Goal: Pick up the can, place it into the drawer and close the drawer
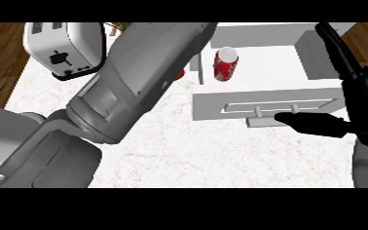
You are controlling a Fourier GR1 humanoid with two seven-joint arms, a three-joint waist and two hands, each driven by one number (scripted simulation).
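Observation:
A red can (225, 64) with a white top stands upright inside the open white drawer (316, 73), near its left wall. The drawer's front panel with its handle (277, 108) faces me. My right hand (327, 124) is open at the drawer's right end. Its thumb lies in front of the panel across the right part of the handle, and its straight fingers rise along the drawer's right side. My left forearm (137, 83) slants from the lower left up to the drawer's left rear corner. The left hand itself is out of sight past the top edge.
A white toaster (61, 48) sits at the back left of the marble counter (187, 146). A small red thing (179, 74) peeks out from under the left forearm beside the drawer. Wooden floor shows beyond the counter's left edge.

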